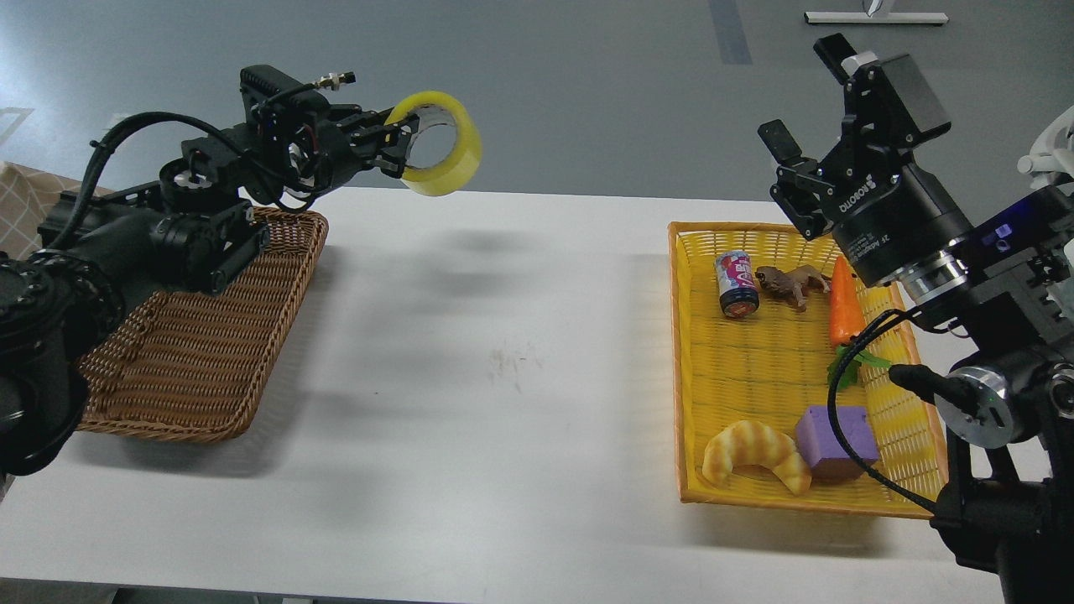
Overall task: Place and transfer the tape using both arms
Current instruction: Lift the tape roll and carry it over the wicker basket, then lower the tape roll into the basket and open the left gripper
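Note:
The tape (445, 159), a yellow translucent roll with a pale core, hangs in the air above the table's far edge, just right of the brown wicker basket (201, 335). My left gripper (401, 143) is shut on the roll's left rim, one finger inside the core. My right gripper (810, 109) is raised above the far right corner of the yellow basket (684, 352), fingers spread apart and empty, far from the tape.
The yellow basket holds a small can (736, 283), a toy animal (789, 283), a carrot (843, 302), a croissant (755, 453) and a purple block (835, 440). A white table (503, 403) lies between the baskets. A checked cloth (21, 193) is at far left.

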Action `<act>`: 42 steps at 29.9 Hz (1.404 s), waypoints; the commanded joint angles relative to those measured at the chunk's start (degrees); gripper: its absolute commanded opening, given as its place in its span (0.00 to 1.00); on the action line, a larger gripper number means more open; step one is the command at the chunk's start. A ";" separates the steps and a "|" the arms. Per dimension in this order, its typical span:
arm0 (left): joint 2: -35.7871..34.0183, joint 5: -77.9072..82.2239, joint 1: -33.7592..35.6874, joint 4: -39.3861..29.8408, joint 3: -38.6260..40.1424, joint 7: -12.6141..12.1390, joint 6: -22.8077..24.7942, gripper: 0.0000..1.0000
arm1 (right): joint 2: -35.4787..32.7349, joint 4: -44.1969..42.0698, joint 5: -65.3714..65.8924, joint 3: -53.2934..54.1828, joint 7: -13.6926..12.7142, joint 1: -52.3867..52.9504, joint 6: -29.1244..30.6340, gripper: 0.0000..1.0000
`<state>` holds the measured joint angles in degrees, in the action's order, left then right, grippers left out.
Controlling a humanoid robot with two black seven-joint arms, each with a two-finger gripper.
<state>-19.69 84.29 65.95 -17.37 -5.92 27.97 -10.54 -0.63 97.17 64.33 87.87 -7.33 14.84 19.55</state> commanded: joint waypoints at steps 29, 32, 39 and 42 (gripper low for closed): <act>-18.80 -2.03 -15.23 0.59 -0.06 0.03 -5.19 0.00 | 0.63 -1.11 -0.08 -0.33 0.03 -1.13 0.05 1.00; -19.60 -2.73 -16.55 0.59 -0.06 0.03 -5.80 0.00 | 0.63 -1.20 -0.08 -0.33 0.03 -1.13 0.05 1.00; -20.30 -4.75 -18.58 -0.12 -0.06 0.03 -5.80 0.00 | 0.63 -1.20 -0.08 -0.24 0.03 -1.04 0.05 1.00; -20.13 -4.84 -18.58 -0.12 -0.06 0.03 -5.89 0.00 | 0.63 -1.20 -0.08 -0.24 0.03 -1.04 0.05 1.00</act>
<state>-39.95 79.61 47.40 -17.49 -5.97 28.01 -16.34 0.01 95.97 64.24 87.60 -7.29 13.79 19.61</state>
